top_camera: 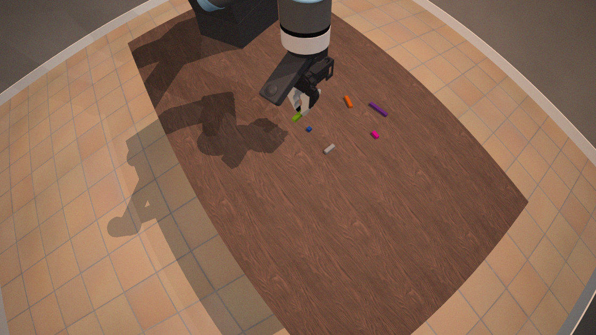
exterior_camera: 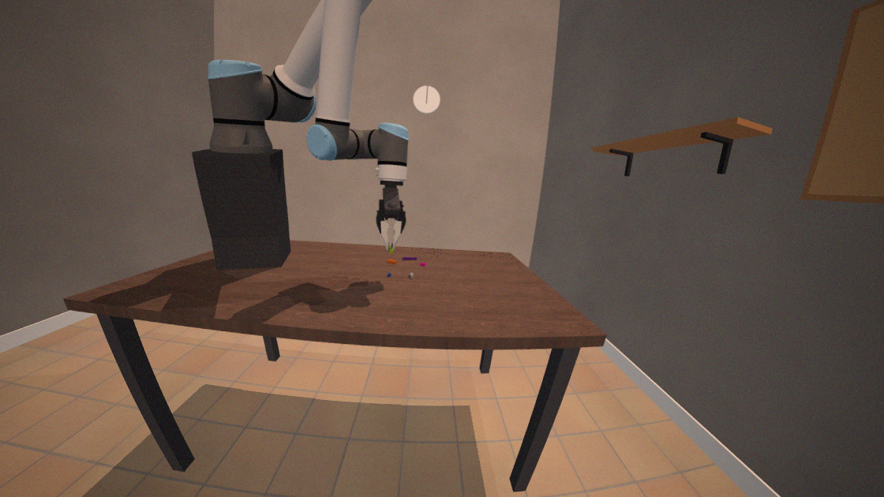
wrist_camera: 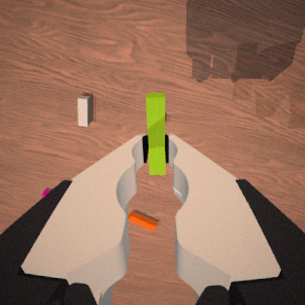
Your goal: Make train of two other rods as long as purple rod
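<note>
My gripper (top_camera: 301, 111) (exterior_camera: 390, 248) (wrist_camera: 156, 136) is shut on the lime rod (top_camera: 296, 117) (wrist_camera: 155, 112) and holds it above the table. The purple rod (top_camera: 378, 109) (exterior_camera: 409, 258) lies flat, out of the wrist view. The orange rod (top_camera: 348, 101) (exterior_camera: 391, 261) (wrist_camera: 143, 220) lies between the gripper and the purple rod in the top view. The magenta rod (top_camera: 375, 134) (exterior_camera: 422, 264) (wrist_camera: 47, 193) and the grey rod (top_camera: 329, 148) (exterior_camera: 410, 275) (wrist_camera: 84, 111) lie apart. The blue rod (top_camera: 308, 128) (exterior_camera: 388, 274) lies near the lime rod in the top view; in the wrist view it is hidden. No lying rods touch.
The wooden table (top_camera: 374, 250) (exterior_camera: 470, 308) bears all the lying rods. The arm's dark pedestal (top_camera: 237, 25) (exterior_camera: 244, 210) stands at the table's back in the top view. The arm's shadow falls on the table beside the blue rod. A wall shelf (exterior_camera: 686, 134) is far off.
</note>
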